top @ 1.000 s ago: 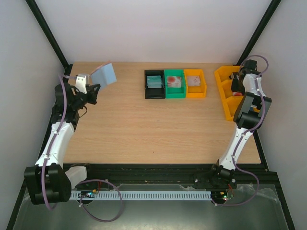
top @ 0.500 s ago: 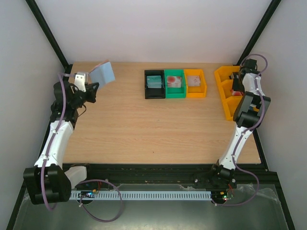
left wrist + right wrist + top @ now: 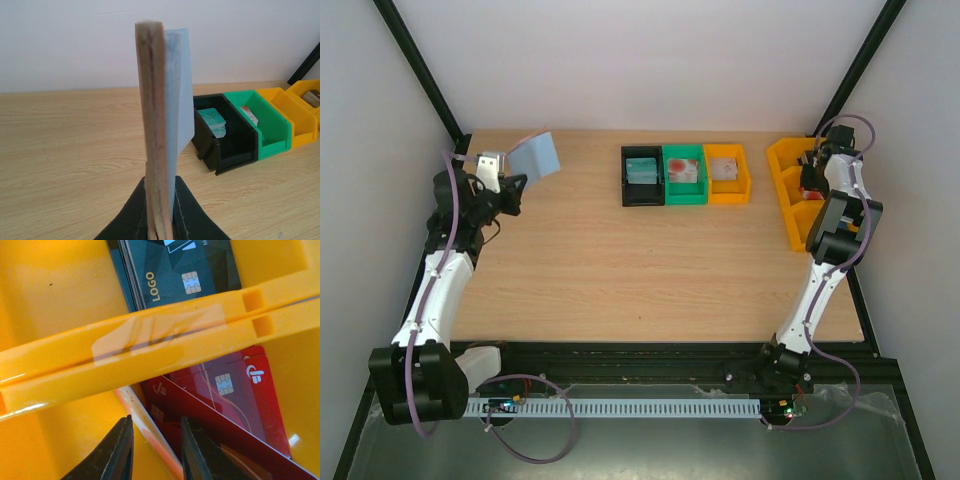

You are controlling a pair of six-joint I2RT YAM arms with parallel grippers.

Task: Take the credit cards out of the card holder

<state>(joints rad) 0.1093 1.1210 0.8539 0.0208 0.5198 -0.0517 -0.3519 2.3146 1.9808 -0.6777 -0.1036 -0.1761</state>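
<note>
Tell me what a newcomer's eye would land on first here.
The left tool grips the card holder upright over the far-left corner of the table, blue-grey lining showing. At the far right, the right tool reaches down into a yellow bin over red cards. A black bin, a green bin and an orange bin stand in a row at the far middle.

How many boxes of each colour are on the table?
Black bin: 1
Green bin: 1
Orange-yellow bins: 4, the one next to the green and three side by side at the right edge
Total: 6
</note>
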